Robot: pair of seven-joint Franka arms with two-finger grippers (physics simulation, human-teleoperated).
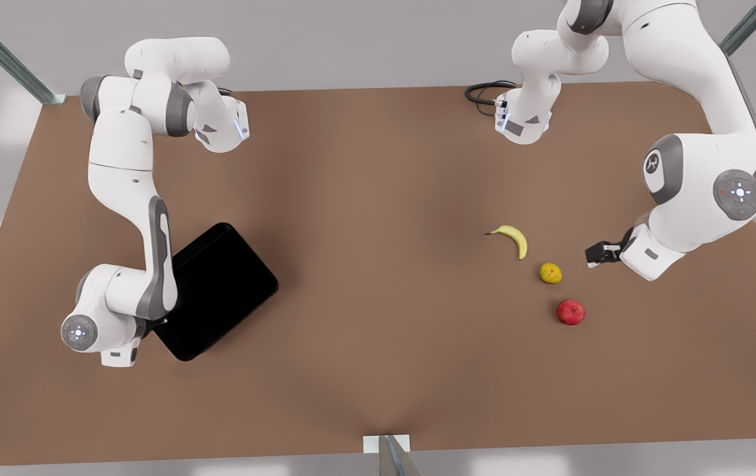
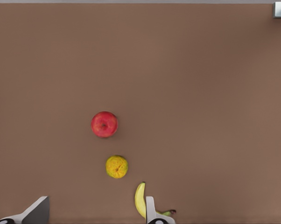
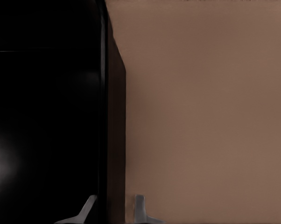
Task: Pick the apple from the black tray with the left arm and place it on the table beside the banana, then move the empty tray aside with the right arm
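In the front view, the apple (image 1: pixel 570 312) is seen lying on the bench (image 1: pixel 365 277) near the yellow-orange fruit (image 1: pixel 550 273) and the banana (image 1: pixel 514 238). The left pincer (image 1: pixel 595 254) is held beside them. The black tray (image 1: pixel 219 289) is seen at the front view's left.

In the left wrist view, the left pincer's fingers (image 2: pixel 150 210) are spread, with nothing gripped.

In the right wrist view, the right pincer (image 3: pixel 113 211) is spread astride the tray's rim (image 3: pixel 104 116); contact cannot be told.
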